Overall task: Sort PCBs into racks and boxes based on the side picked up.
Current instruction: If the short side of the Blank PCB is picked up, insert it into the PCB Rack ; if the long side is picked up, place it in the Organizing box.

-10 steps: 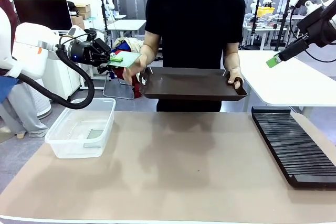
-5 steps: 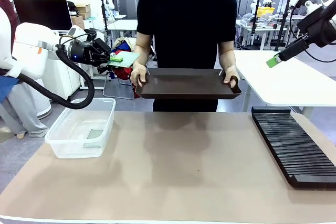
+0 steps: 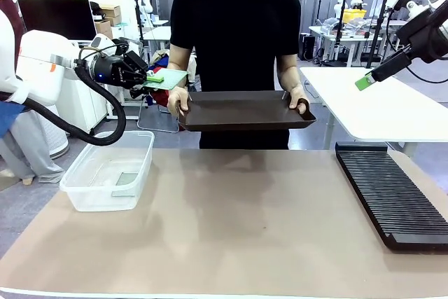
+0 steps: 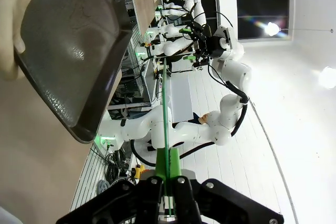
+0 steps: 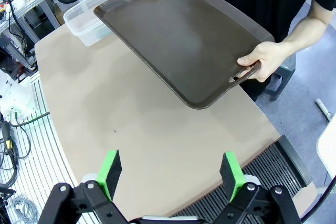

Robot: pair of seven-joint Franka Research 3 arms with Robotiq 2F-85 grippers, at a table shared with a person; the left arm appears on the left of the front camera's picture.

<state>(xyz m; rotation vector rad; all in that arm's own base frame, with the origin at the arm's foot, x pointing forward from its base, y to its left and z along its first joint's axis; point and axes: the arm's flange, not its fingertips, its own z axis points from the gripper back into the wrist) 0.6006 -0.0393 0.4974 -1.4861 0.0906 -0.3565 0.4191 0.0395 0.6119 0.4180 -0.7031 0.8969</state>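
Observation:
My left gripper (image 3: 148, 79) is shut on one PCB (image 3: 168, 78), held flat and green-face-up above the clear box (image 3: 77, 185), beside the person's hand. In the left wrist view this PCB (image 4: 165, 124) shows edge-on as a thin green line rising from between the closed fingers (image 4: 152, 192). A second, greyish board (image 3: 127, 178) lies on the box's bottom. The long black rack (image 3: 392, 194) rests at the table's right side. My right gripper (image 3: 364, 80) hangs high above the rack; in its wrist view it (image 5: 170, 174) is open and holds nothing, with the rack (image 5: 286, 158) below.
A person at the far side holds a dark brown tray (image 3: 241, 110) level with both hands above the table's far edge; nothing shows on it (image 5: 178, 40). The tan table top (image 3: 245, 229) stretches between box and rack. A white table (image 3: 378, 110) stands behind on the right.
The person has drawn the brown tray slightly left and up. Neither arm has moved, and the left gripper still holds the PCB.

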